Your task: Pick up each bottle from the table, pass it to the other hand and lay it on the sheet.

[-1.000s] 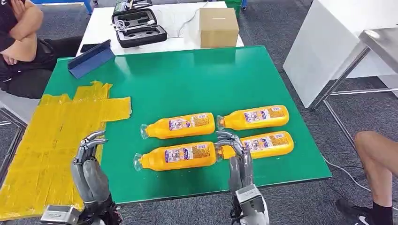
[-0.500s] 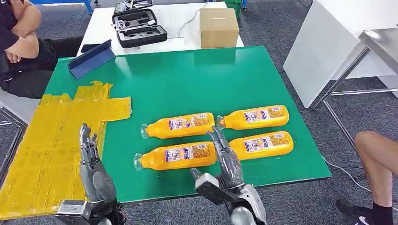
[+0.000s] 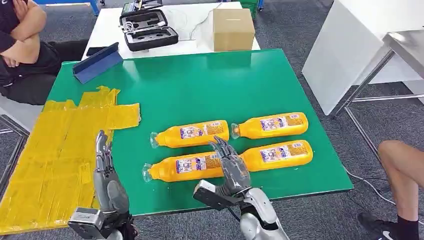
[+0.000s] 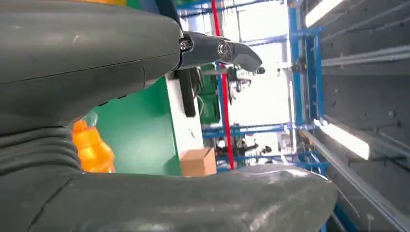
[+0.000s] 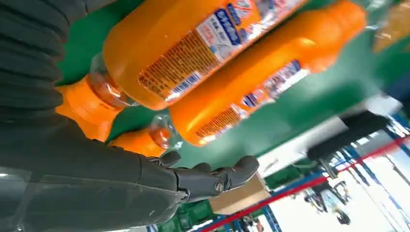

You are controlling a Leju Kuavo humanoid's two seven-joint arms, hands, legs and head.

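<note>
Beyond the green table (image 3: 210,85), a white table (image 3: 175,25) carries an open black case (image 3: 147,30) at 11 o'clock and a cardboard box (image 3: 232,29) at 12. A blue holder (image 3: 96,62) lies at 10 o'clock.

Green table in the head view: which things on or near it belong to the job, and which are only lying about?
Belong to the job:
- four orange plastic bottles
- yellow sheet
- left hand
- right hand

Lying about:
- blue wedge-shaped stand
- open black case
- brown cardboard box
</note>
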